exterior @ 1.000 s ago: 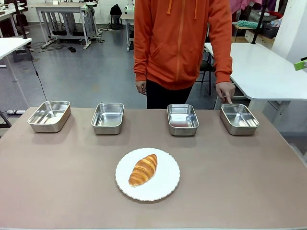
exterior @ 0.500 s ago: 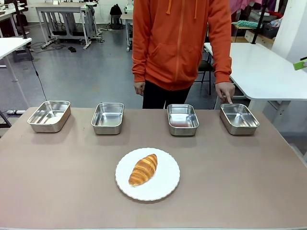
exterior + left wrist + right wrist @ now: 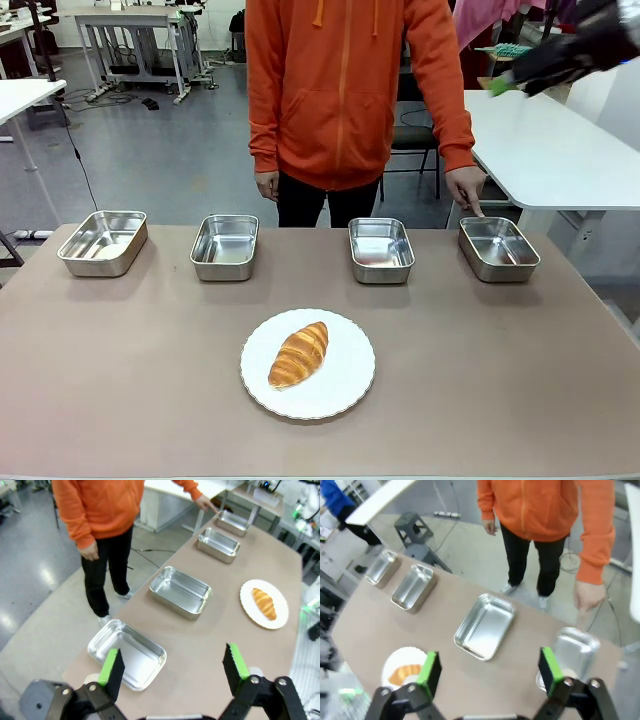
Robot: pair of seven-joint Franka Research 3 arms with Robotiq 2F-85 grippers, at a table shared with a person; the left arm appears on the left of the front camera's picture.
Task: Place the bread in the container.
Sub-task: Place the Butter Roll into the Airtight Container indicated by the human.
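Bread (image 3: 298, 354) — a golden-brown ridged croissant — lies on a round white scalloped plate (image 3: 345, 390) in the front view. The person's hand (image 3: 466, 190) points at the rightmost shiny steel container (image 3: 498, 248), and the right gripper (image 3: 505, 84) is a blur up top. In the left wrist view the left gripper (image 3: 172, 665) gapes empty. In the right wrist view the jaws stand wide and empty — one finger (image 3: 429, 669) hides part of the bread, the other a corner of the container.

Right gripper (image 3: 488, 652) jaws apart, person's hand (image 3: 588, 596) near container (image 3: 572, 645)
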